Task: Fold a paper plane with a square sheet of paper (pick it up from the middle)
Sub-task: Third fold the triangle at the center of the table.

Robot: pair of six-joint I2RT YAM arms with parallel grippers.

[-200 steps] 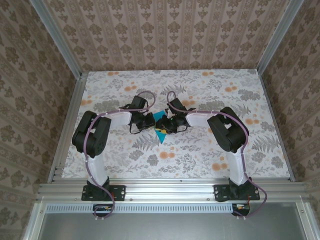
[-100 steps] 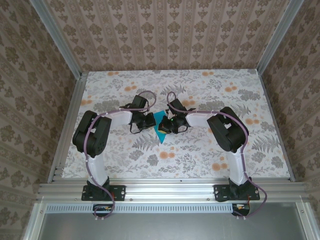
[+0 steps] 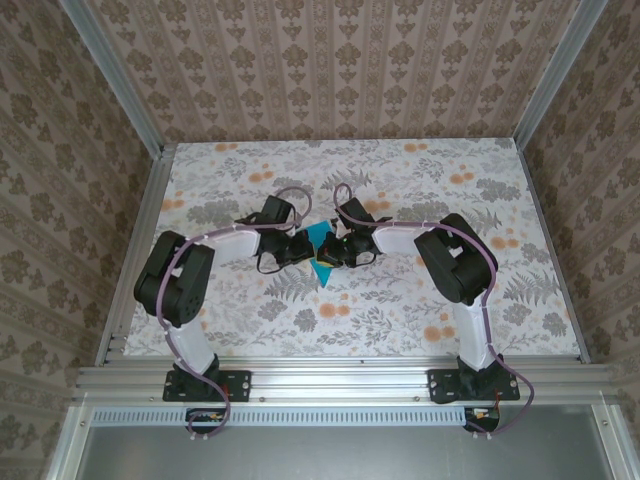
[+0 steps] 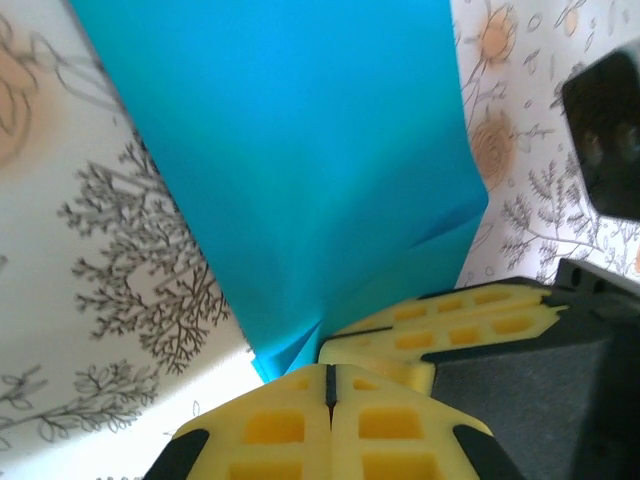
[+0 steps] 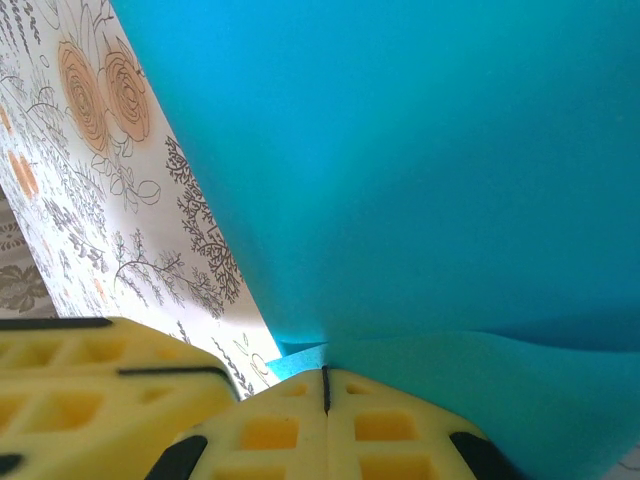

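Teal-blue, thin and unmarked, the square sheet of paper [image 3: 320,240] sits at the centre of the top view, where the two arms meet over the flower-printed table [image 3: 430,310]. From above it shows as a narrow shape with a point aimed at the lower edge of the frame, so it looks already creased rather than flat and square. Whether it is clear of the table I cannot tell.

The left pincer [image 4: 328,372] has its yellow ribbed pads [image 4: 270,430] pressed together at the bottom of the left wrist view. A lower corner of the sheet runs down into their seam, so it is closed on the paper. The right pincer [image 5: 324,375] is clamped in the same way, with the sheet bending into the line between its pads at the bottom centre of the right wrist view. Each wrist view catches the other pincer's yellow pads just beside its own, so the two grips lie close together.

I judge that a fold is in hand, well short of a finished dart. Both pincers hold one stretch of the sheet, ready to carry it over or sharpen a crease. The next move calls for the two to travel together, with the paper taut but not torn, and for the edge to be laid true before any press.

Both arms reach inward from their bases at the bottom of the top view. Their elbows point out to the left and right sides, their forearms angle toward the centre, and their wrists are nearly nose to nose.
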